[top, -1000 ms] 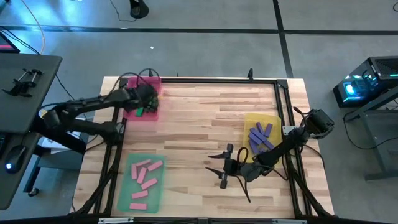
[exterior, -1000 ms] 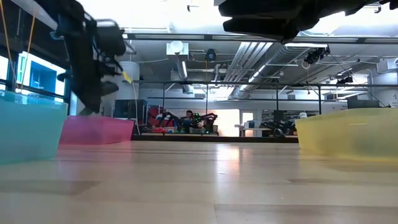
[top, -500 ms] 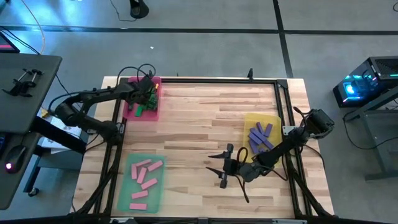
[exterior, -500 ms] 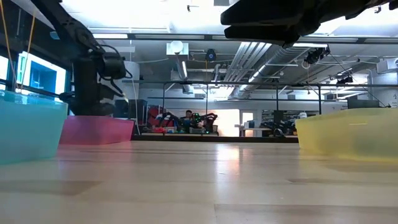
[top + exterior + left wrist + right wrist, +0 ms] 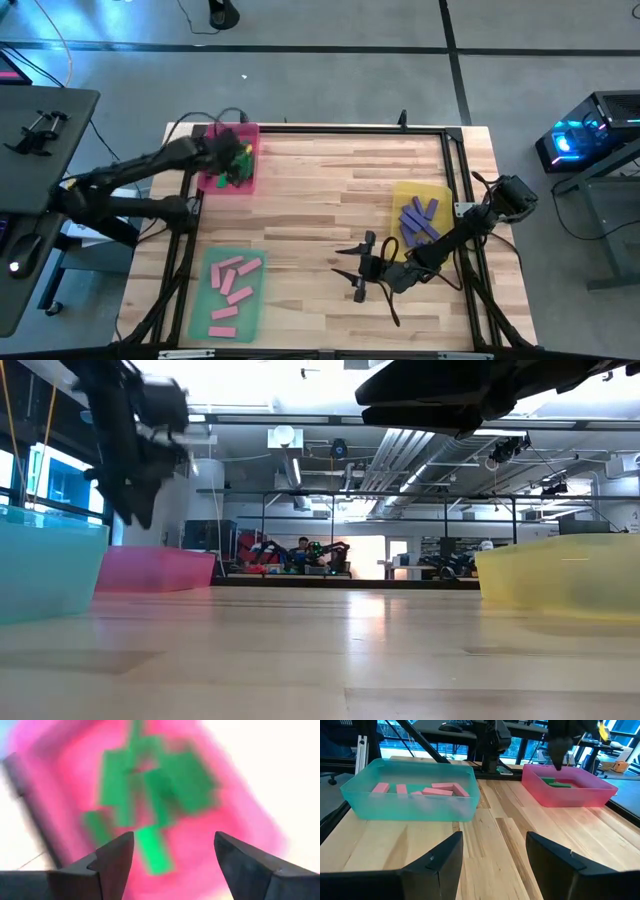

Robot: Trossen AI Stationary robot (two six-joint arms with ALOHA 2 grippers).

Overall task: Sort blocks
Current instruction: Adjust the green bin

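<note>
1. Hovering over the pink tray [image 5: 228,180] at the table's far-left corner, the left gripper [image 5: 172,852] has its fingers spread wide and grips nothing; 1 second ago it sat lower, over the tray's middle.
2. Green blocks [image 5: 150,785] lie heaped inside that tray, and 1 bright green block [image 5: 152,850] shows just between the open fingers.
3. Unmoved since the earlier frames, the right gripper [image 5: 357,268] waits above bare wood near the front edge, fingers apart and empty.
4. Purple blocks [image 5: 419,220] lie in the yellow tray [image 5: 432,192] by the right edge; pink blocks [image 5: 233,280] fill the green tray [image 5: 210,262] at front left.
5. Bare table [image 5: 330,190] spans the middle between the trays.
</note>
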